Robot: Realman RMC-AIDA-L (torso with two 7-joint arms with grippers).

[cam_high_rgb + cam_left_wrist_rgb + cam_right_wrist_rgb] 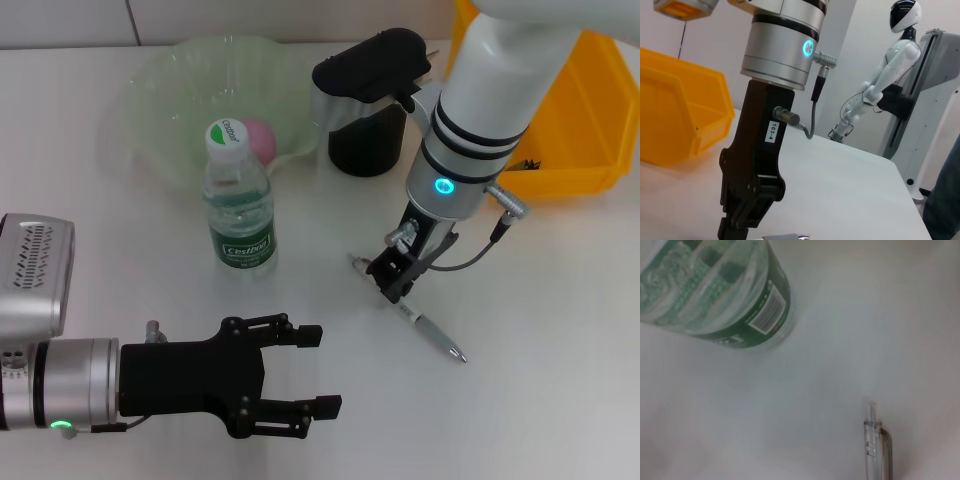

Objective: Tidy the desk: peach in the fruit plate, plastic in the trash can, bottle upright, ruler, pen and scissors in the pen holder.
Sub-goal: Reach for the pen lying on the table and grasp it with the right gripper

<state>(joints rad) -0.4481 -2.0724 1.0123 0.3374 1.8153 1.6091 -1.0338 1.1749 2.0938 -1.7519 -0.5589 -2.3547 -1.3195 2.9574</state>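
- 2 grippers are seen in the head view: the right gripper [397,272] is lowered over the pen [420,322] lying on the table [560,330]; whether its fingers are parted cannot be told. The left gripper [318,372] is held spread and empty.
- Left wrist view: the right gripper [740,220] is shown near the yellow bin [685,125].
- Right wrist view: the pen [876,445] is seen, the upright bottle [725,295] nearby. The state of the pen step is unclear; whether the gripper has closed on its barrel cannot be told.

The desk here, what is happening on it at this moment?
The right tool is low over the pen, which lies flat on the table; whether it grips the pen is unclear. The bottle stands upright, and the peach is in the fruit plate. The left tool waits open near the front edge.
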